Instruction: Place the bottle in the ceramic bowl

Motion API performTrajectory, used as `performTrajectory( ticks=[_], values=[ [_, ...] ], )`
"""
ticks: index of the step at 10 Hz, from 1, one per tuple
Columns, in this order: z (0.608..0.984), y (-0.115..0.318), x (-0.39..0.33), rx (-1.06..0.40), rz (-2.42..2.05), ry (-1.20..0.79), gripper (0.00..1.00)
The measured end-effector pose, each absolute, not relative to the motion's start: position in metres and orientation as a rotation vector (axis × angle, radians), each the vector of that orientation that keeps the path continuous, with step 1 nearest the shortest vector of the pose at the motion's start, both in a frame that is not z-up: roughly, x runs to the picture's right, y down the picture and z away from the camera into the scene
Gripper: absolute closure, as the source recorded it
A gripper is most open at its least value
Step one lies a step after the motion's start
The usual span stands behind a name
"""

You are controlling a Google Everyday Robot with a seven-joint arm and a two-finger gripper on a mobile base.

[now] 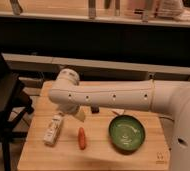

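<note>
The bottle (53, 129) lies on its side at the left of the wooden table (98, 157), slim and pale with a whitish label. The ceramic bowl (126, 133) is dark green with a shiny inside and stands at the right, with nothing in it. My white arm reaches across the table from the right. Its rounded end is at the left, and my gripper (67, 112) hangs below it, mostly hidden, just above and right of the bottle's top. It stands open and holds nothing.
An orange carrot-like stick (81, 137) lies between bottle and bowl. A white object (80, 115) and a small dark thing (94, 109) peek out under the arm. A dark chair (3, 110) stands left of the table. Shelving runs behind.
</note>
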State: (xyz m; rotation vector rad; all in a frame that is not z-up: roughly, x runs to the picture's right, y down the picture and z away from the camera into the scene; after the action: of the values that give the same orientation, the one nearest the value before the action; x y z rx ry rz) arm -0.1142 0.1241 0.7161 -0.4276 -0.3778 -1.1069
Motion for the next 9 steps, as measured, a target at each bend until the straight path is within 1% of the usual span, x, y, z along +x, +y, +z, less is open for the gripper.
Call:
performTrajectory(
  ticks=[4, 9],
  values=[
    [0.72, 0.124, -0.122, -0.422, -1.147, -0.394, 0.2],
    [0.734, 0.123, -0.133, -0.417, -1.201, -0.404, 0.2]
  ],
)
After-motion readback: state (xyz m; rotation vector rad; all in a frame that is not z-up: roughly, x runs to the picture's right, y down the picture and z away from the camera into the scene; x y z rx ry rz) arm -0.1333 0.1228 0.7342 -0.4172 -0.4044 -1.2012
